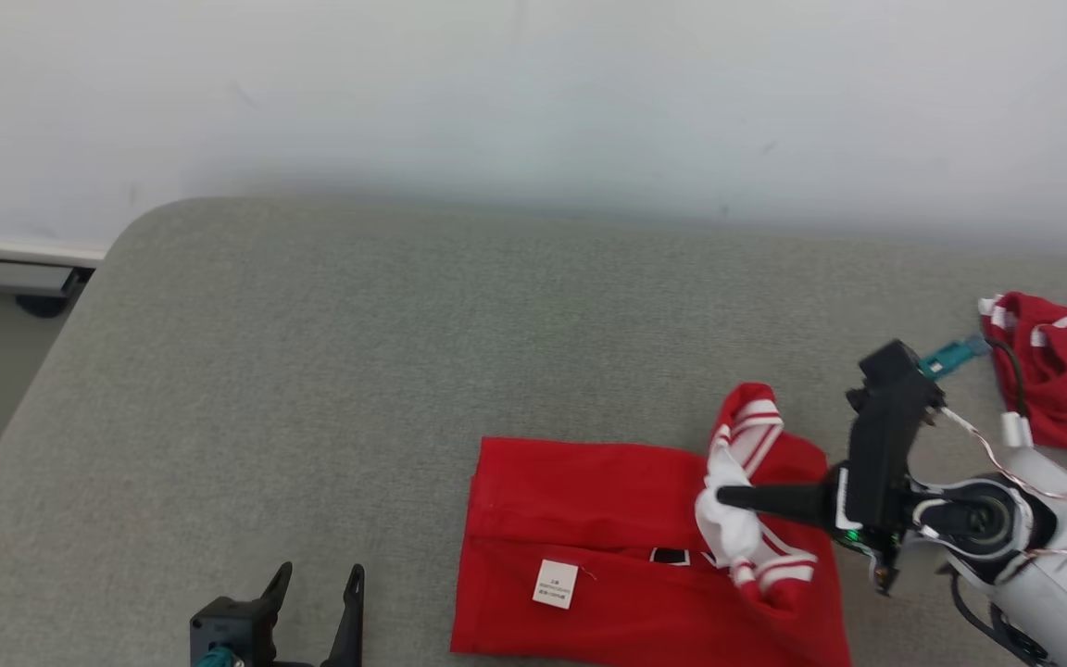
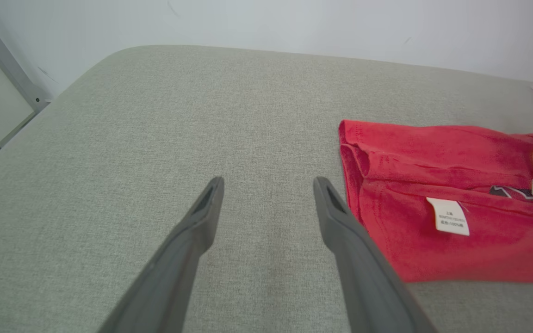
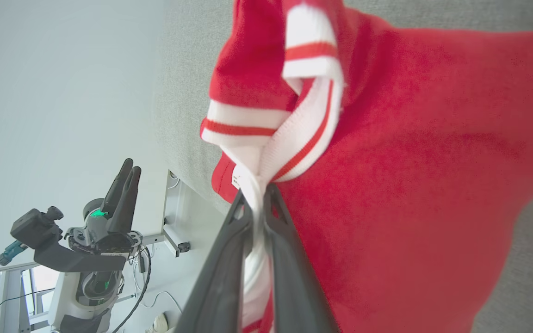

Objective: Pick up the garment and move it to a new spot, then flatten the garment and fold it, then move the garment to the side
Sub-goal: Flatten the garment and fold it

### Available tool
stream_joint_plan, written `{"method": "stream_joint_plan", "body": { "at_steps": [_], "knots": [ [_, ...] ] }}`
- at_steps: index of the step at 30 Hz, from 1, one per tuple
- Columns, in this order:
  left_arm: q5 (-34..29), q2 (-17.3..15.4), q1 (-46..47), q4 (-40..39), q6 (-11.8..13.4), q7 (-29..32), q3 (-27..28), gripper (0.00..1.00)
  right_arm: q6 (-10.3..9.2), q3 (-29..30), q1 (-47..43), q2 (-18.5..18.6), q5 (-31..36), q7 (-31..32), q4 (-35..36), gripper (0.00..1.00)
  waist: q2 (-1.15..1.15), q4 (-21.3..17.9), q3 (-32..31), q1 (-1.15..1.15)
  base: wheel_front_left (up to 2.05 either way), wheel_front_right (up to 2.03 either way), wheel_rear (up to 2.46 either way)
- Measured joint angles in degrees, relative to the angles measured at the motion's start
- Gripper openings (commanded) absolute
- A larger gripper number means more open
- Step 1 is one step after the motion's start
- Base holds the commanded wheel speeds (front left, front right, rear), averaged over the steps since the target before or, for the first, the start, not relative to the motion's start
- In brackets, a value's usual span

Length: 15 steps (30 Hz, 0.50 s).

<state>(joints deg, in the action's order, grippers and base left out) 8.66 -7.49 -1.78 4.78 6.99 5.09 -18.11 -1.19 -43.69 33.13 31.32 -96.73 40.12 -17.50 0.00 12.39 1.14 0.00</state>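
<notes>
A red garment [image 1: 608, 547] with white striped trim lies partly folded on the grey cushion, a white label [image 1: 556, 584] showing near its front. My right gripper [image 1: 728, 497] points left over the garment's right part and is shut on the white striped cuff, bunching it up; in the right wrist view the cuff [image 3: 266, 152] runs between the gripper [image 3: 253, 196] fingers. My left gripper [image 1: 316, 576] stands open at the lower left, apart from the garment. In the left wrist view the left gripper [image 2: 269, 182] fingers spread over bare cushion, the garment [image 2: 437, 194] to their right.
A second red garment [image 1: 1066, 371] with white trim lies at the cushion's right edge. The grey cushion [image 1: 357, 371] ends in a rounded corner at the far left, with floor and a metal frame [image 1: 6, 273] beyond. A white wall stands behind.
</notes>
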Motion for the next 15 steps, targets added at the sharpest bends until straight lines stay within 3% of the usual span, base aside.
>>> {"method": "stream_joint_plan", "body": {
  "at_steps": [6, 15],
  "knots": [
    [0.01, 0.32, 1.18, 0.12, 0.0, 0.01, -0.55, 1.0, -2.4, -0.55, 2.47, -3.47, -0.09, 0.24, 0.04, 0.0, 0.0, 2.3, 0.93, 0.0, 0.0, 0.0, 0.0],
    [0.01, 1.18, 2.17, 0.46, -0.01, 0.01, -1.25, 1.0, -3.85, -1.13, 4.26, -6.03, -0.07, 0.23, -1.38, 0.0, 0.0, 4.61, 2.44, 0.0, 0.0, 0.0, 0.0]
  ]
}}
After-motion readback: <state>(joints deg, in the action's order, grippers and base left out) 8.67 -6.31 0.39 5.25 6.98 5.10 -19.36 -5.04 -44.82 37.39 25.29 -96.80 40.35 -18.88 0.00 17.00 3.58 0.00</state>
